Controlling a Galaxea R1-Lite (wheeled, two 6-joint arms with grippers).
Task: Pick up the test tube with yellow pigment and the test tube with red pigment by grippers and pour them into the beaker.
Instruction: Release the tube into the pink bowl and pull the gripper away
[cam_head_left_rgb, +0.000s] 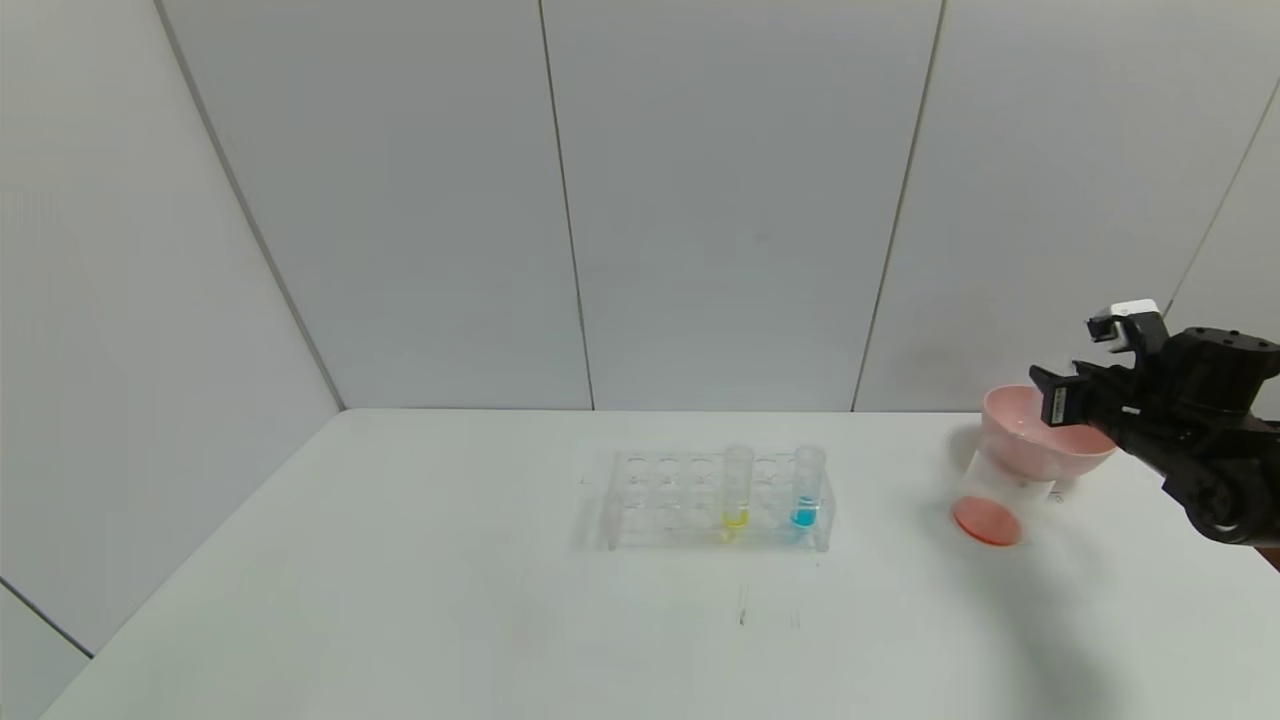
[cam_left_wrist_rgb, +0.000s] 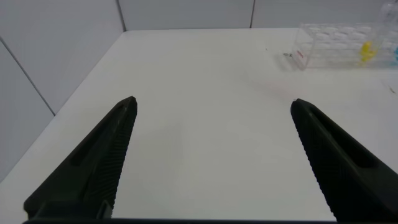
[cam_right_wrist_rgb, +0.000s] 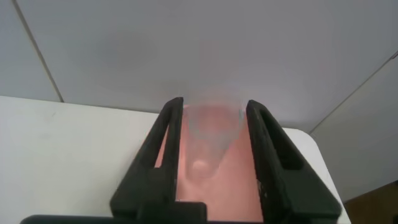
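Head view takes in the white desk (cam_head_left_rgb: 420, 600), with the clear tube rack (cam_head_left_rgb: 715, 500) standing mid-desk and holding the test tube with yellow pigment (cam_head_left_rgb: 737, 490) upright beside a blue-filled tube (cam_head_left_rgb: 806, 488), both apparently parked there to stay vertical. Near the right edge, the beaker (cam_head_left_rgb: 990, 505) carries a pink funnel (cam_head_left_rgb: 1035, 440), red liquid pooled at its bottom. The right gripper (cam_head_left_rgb: 1085, 395) hovers over the funnel's rim.

Only the right wrist view reveals its load: the right gripper (cam_right_wrist_rgb: 211, 143) is letting go of the test tube with red pigment (cam_right_wrist_rgb: 210, 140), tipped mouth-down toward the funnel, probably draining.

Left wrist view shows the left gripper (cam_left_wrist_rgb: 211, 162) spread wide, empty, over the desk's left side.
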